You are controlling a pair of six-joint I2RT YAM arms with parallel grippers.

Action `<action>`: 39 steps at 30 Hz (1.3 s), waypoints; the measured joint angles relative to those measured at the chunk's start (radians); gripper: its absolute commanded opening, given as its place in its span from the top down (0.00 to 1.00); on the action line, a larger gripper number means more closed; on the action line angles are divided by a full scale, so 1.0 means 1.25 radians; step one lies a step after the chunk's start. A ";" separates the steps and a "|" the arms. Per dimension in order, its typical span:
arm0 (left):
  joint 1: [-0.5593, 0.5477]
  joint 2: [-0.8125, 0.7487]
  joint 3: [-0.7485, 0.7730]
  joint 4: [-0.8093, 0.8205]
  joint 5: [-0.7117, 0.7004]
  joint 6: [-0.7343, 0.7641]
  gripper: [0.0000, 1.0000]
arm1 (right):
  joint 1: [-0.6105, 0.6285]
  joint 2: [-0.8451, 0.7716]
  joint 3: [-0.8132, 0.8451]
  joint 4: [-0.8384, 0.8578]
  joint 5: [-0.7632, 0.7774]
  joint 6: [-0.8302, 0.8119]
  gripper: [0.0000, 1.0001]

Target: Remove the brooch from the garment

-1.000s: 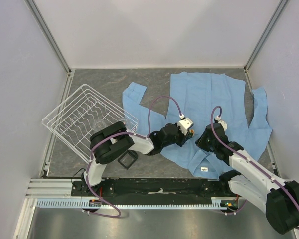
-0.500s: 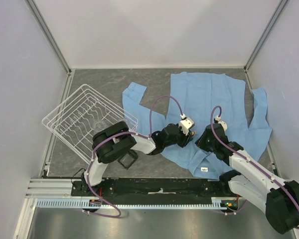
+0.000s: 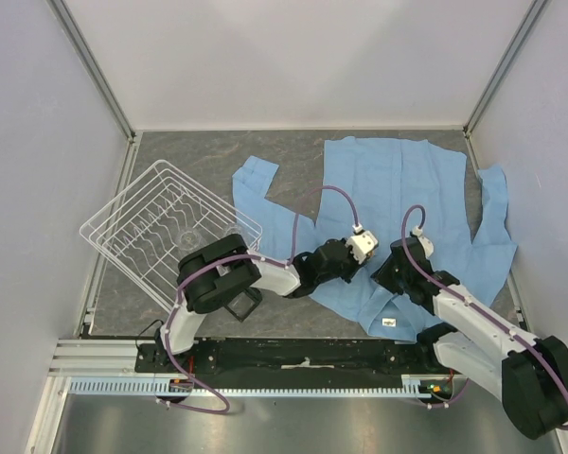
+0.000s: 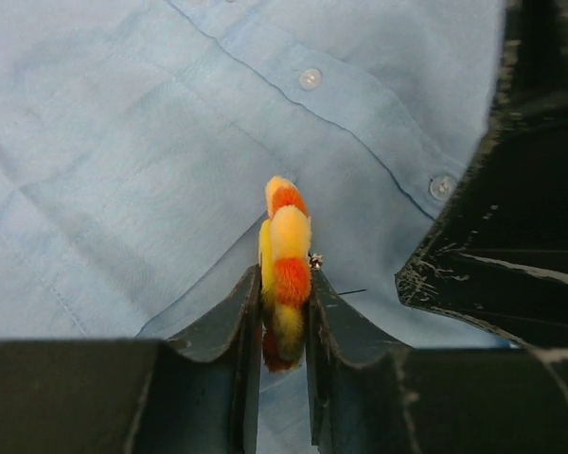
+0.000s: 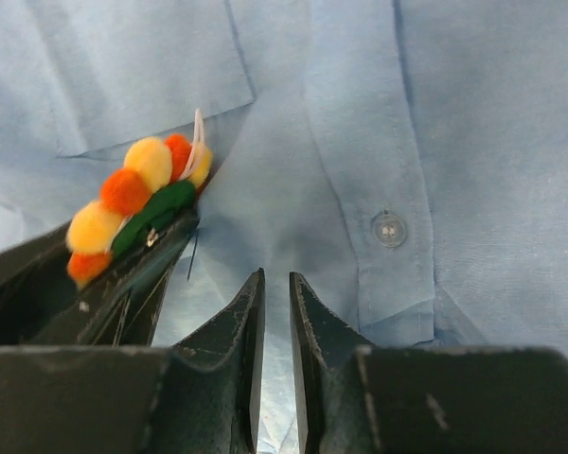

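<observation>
L gripper (image 4: 282,286) clamps the brooch (image 4: 286,244) edge-on over the garment (image 3: 398,180) — R gripper (image 5: 276,280) just right, jaws narrow, pinch unclear.

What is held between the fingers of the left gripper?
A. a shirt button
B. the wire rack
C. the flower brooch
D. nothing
C: in the left wrist view the left gripper is shut on the orange-yellow brooch, which stands edge-on between its fingers above the blue shirt.

One brooch (image 4: 284,270), one shirt (image 3: 398,180), one rack (image 3: 123,194)
</observation>
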 measured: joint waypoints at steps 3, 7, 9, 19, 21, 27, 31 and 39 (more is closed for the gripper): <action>-0.037 0.000 0.013 -0.022 -0.059 0.076 0.98 | -0.008 0.013 -0.013 0.000 -0.005 0.044 0.80; -0.081 0.000 0.022 -0.033 -0.136 0.165 0.98 | -0.023 0.020 -0.022 0.002 -0.015 0.098 0.83; -0.093 0.001 0.023 -0.033 -0.170 0.207 0.98 | -0.034 0.019 -0.028 0.011 -0.027 0.121 0.83; -0.119 0.075 0.076 -0.011 -0.345 0.453 0.98 | -0.082 -0.034 -0.073 0.027 -0.070 0.214 0.83; -0.118 0.082 0.076 -0.010 -0.364 0.484 0.98 | -0.092 -0.037 -0.076 0.026 -0.080 0.224 0.83; -0.112 0.093 0.077 0.014 -0.396 0.528 0.98 | -0.105 -0.035 -0.078 0.029 -0.094 0.228 0.83; -0.102 0.073 0.077 0.000 -0.402 0.528 0.98 | -0.108 -0.034 -0.080 0.035 -0.104 0.216 0.83; -0.023 -0.191 0.082 -0.201 -0.249 0.352 0.98 | -0.108 -0.033 -0.073 0.047 -0.123 0.095 0.74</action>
